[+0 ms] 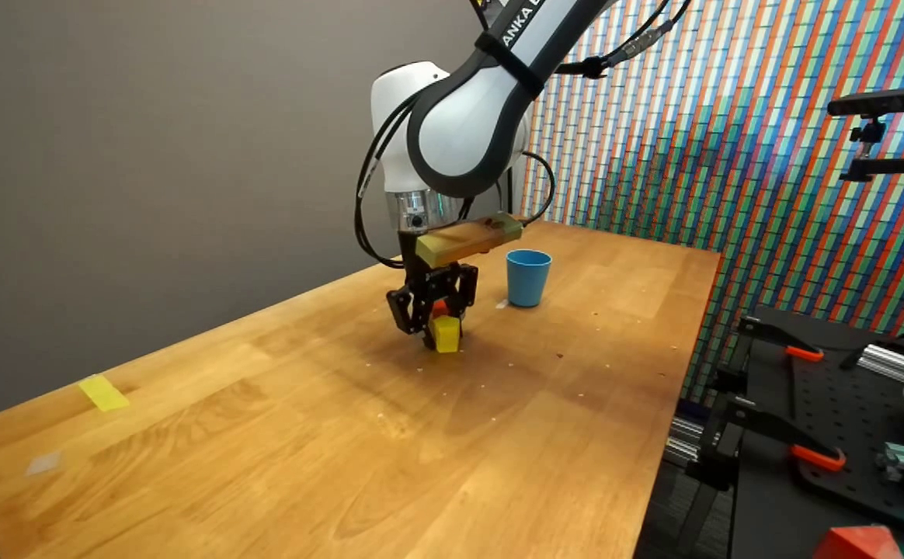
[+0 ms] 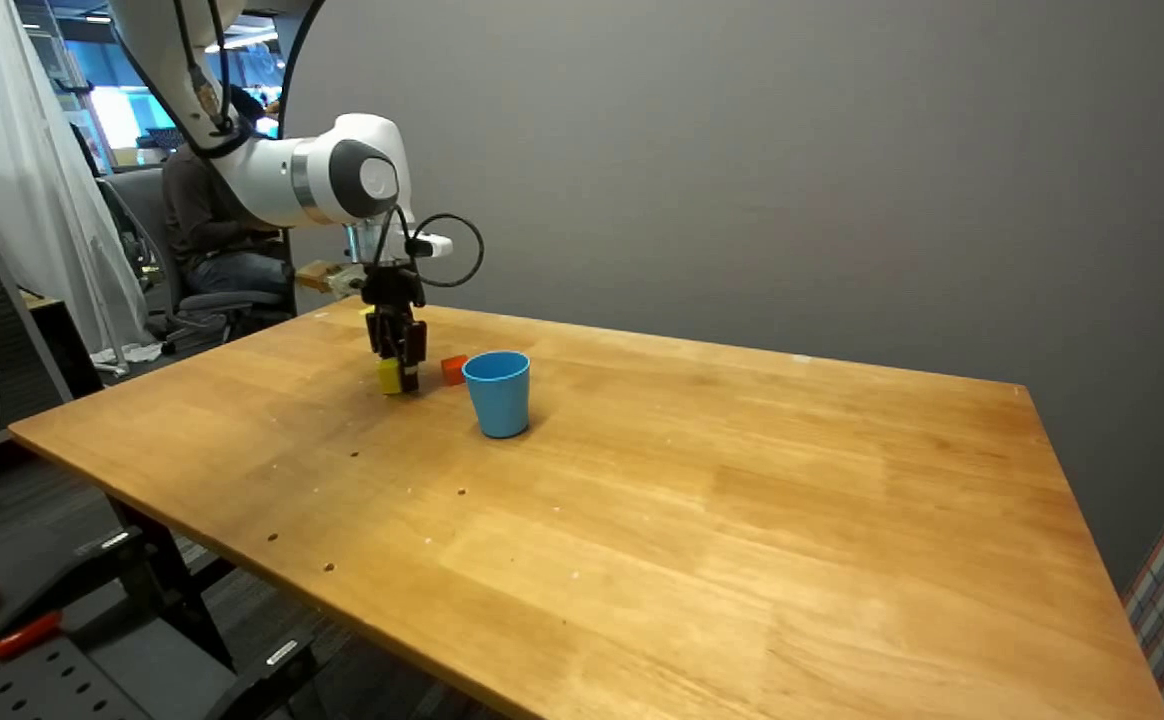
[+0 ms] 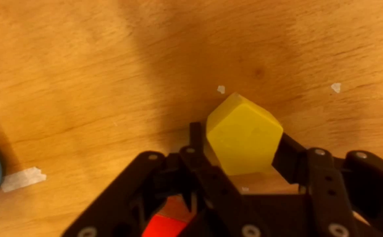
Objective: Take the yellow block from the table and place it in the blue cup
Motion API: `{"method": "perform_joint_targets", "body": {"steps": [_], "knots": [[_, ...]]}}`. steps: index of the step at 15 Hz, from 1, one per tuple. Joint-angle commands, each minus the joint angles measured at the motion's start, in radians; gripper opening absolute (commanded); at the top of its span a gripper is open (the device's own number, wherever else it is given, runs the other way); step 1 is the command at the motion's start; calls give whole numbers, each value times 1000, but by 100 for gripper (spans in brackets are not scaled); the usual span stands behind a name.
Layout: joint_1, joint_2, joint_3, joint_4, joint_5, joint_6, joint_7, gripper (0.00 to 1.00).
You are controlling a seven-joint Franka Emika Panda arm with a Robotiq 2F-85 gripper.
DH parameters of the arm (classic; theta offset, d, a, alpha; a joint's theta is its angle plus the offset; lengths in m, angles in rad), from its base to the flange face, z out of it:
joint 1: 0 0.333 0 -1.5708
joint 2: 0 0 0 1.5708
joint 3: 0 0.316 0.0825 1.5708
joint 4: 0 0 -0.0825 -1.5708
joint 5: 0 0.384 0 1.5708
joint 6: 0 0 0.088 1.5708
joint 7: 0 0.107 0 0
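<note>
Yellow block is low down at the table, outside the blue cup. Its top has five corners, like a little house. The black gripper points down around it, with one of its fingers on each side, very close. I cannot tell if they are squeezing the block or only standing next to it. The cup stands upright on the table, near the gripper but apart from it, with its round mouth facing up. A red block sits on the table too; in an exterior view it shows between the gripper and the cup. Just beside the cup is a small strip of white tape. A flat piece of yellow tape lies well apart from these, near the table's edge. Behind the robot arm, a person sits on a chair.
</note>
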Motion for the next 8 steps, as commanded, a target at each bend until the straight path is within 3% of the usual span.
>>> {"method": "perform_joint_targets", "body": {"steps": [1, 4, 8], "knots": [[12, -59, -22, -56, -10, -12, 39, 20], [31, -154, -67, -143, -42, 16, 124, 15], [54, -310, -161, -240, -193, 14, 331, 15]]}}
